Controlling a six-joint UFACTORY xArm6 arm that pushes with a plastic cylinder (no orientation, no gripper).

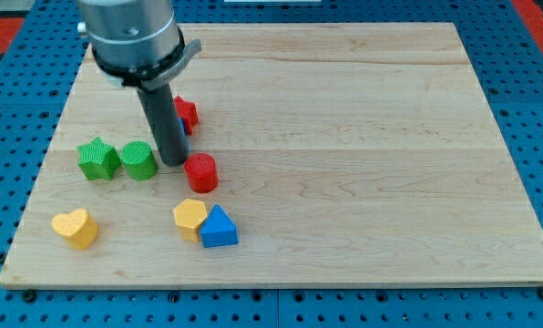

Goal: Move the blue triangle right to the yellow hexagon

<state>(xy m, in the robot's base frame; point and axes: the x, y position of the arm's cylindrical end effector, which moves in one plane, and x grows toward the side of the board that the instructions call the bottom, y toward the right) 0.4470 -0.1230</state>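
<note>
Nearest the view's bottom, toward the left of the wooden desk (363,137), a yellow heart (75,228), well apart from the rest. To its right, at about the same depth, the yellow hexagon (189,217) with the blue triangle (219,228) pressed against its right side, touching, the triangle a shade closer to the bottom edge. Farther up, just above that pair, a red cylinder (201,172), standing upright and clear of both. Level with it toward the view's left, a green star (98,158) and a green cylinder (138,160), side by side and touching or nearly so. Between the green cylinder and the red cylinder, my tip (174,162), down at the desk surface, just beside both, well apart from the blue triangle. No gripper state to tell here: only a straight dark rod rising to a grey housing at the view's top left. Farther back still, behind the rod, a red block (187,114), partly hidden, shape unclear, with a sliver of blue at its lower left edge. Around the desk, a blue pegboard (527,109).
</note>
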